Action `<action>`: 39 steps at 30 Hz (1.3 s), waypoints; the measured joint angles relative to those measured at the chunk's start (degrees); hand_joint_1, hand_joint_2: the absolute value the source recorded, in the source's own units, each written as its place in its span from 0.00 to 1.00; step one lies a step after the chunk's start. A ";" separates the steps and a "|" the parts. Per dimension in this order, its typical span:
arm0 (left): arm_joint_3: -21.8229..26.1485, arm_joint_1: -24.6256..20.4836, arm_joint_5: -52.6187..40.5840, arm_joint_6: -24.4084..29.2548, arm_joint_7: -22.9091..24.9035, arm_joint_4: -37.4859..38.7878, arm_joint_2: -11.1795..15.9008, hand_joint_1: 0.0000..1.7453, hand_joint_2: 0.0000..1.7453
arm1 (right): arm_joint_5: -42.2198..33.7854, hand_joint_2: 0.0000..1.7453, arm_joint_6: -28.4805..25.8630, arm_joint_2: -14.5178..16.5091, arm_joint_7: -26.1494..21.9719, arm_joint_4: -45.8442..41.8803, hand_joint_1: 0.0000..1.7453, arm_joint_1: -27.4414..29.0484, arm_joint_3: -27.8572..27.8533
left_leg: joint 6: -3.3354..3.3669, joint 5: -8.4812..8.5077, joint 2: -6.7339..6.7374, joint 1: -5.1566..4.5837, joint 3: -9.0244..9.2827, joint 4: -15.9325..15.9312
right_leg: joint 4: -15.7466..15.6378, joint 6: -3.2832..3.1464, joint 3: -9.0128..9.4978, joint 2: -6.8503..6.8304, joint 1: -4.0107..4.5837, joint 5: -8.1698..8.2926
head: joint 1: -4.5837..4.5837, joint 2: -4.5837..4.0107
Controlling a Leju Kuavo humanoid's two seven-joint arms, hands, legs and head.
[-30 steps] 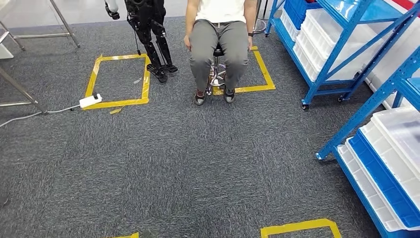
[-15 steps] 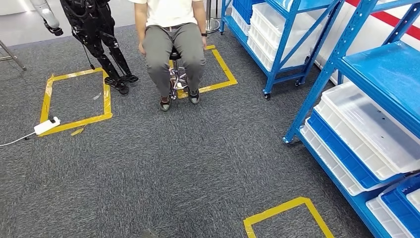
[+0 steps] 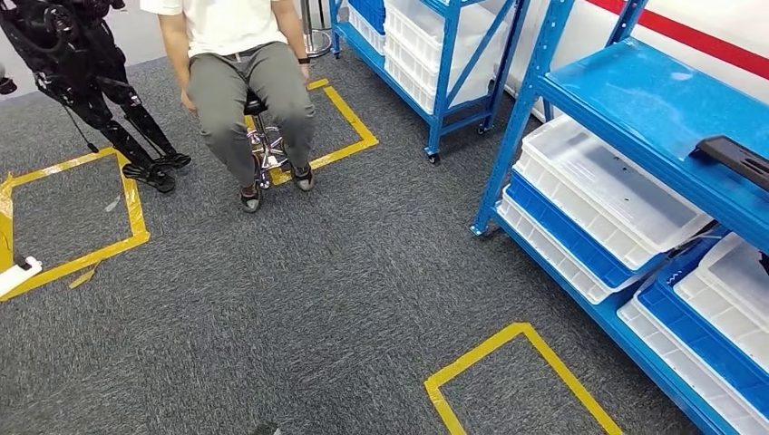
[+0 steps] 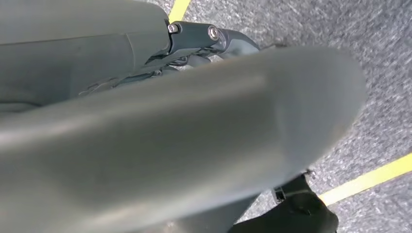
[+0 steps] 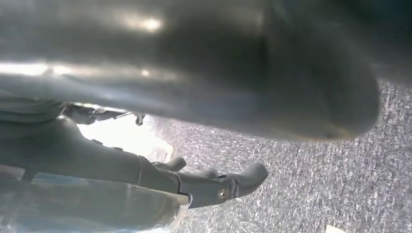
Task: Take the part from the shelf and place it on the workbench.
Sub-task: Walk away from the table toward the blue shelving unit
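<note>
- Lying on the blue metal shelf [image 3: 635,100]: long black part [image 3: 736,158].
- Hanging over grey carpet: left hand [image 4: 214,41] and right hand [image 5: 214,182], both empty, fingers loosely extended.

View has swung right: seated person [image 3: 238,82] and black robot [image 3: 86,86] now toward the left edge, blue shelf [image 3: 653,118] takes up the right side, with a dark part [image 3: 734,157] newly visible on it.
</note>
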 joint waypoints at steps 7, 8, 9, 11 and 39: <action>2.30 -0.33 1.47 -1.73 2.55 -0.11 0.46 0.00 0.00 | 0.03 0.00 0.52 -0.13 -0.05 0.00 0.00 -0.21 -0.16 | -1.86 -7.08 -5.08 0.78 -3.17 10.01 | -0.37 -3.07 0.20 4.26 -0.33 0.56 | -0.67 0.00; 2.63 -0.37 1.74 -2.10 3.16 -0.11 0.51 0.00 0.00 | 0.06 0.00 0.54 -0.13 -0.05 0.00 0.00 -0.25 -0.19 | -1.81 -8.81 -5.79 0.77 -5.07 13.99 | -0.35 -3.28 0.13 5.03 -0.11 0.60 | -0.67 0.00; 2.93 -0.41 1.88 -2.42 3.73 -0.11 0.57 0.00 0.00 | 0.08 0.00 0.55 -0.13 -0.05 0.00 0.00 -0.26 -0.21 | -1.72 -9.46 -6.09 0.77 -6.40 16.62 | -0.33 -3.36 0.11 5.91 0.07 0.62 | -0.67 0.01; 3.30 -0.41 1.82 -2.85 4.52 -0.11 0.65 0.00 0.00 | 0.08 0.00 0.64 -0.13 -0.06 0.00 0.00 -0.21 -0.33 | -1.40 -7.23 -6.45 0.77 -6.19 15.53 | -0.27 -3.36 0.25 7.76 0.24 0.62 | -0.67 0.01; 3.59 1.49 -1.04 -2.45 3.84 0.05 0.93 0.00 0.00 | -0.14 0.00 -0.12 0.15 -0.30 0.00 0.00 0.01 -2.13 | -1.64 -9.47 -5.79 0.58 -5.24 14.87 | -0.05 -3.40 -0.35 5.67 0.04 0.72 | -0.41 0.00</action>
